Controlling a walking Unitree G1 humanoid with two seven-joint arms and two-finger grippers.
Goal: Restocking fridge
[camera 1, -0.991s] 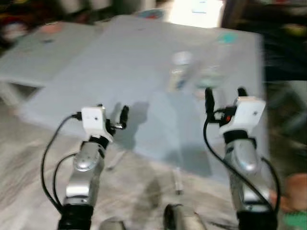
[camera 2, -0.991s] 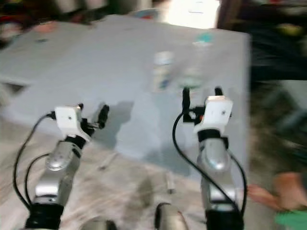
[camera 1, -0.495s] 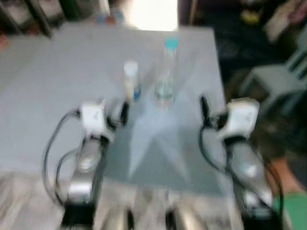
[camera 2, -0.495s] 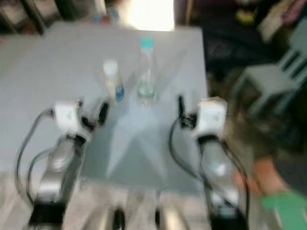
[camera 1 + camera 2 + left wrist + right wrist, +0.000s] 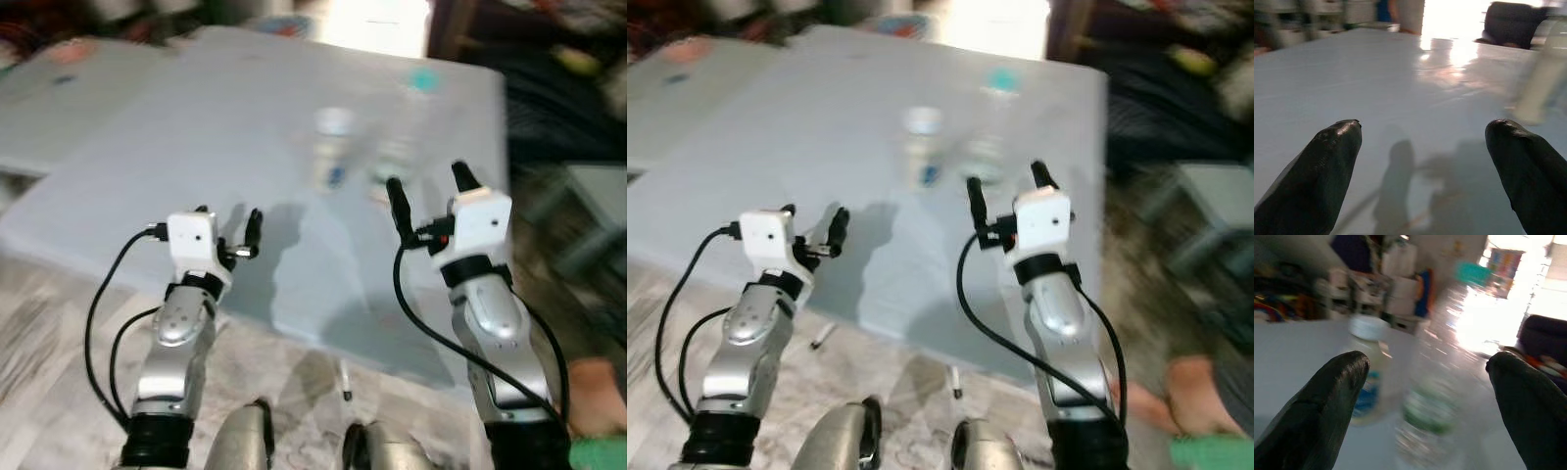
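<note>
Right gripper point(image 5: 427, 192) wide open, empty; clear bottle point(image 5: 1431, 406) dead ahead, white-capped bottle point(image 5: 1367, 377) beside. We centre before closing. Left gripper point(image 5: 227, 227) open, empty.

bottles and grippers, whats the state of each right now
small white-capped bottle: upright on the table, capped, blurred
clear teal-capped bottle: upright beside it, capped, blurred
left gripper: open, holding nothing, over the table
right gripper: open, holding nothing, facing the two bottles
</note>
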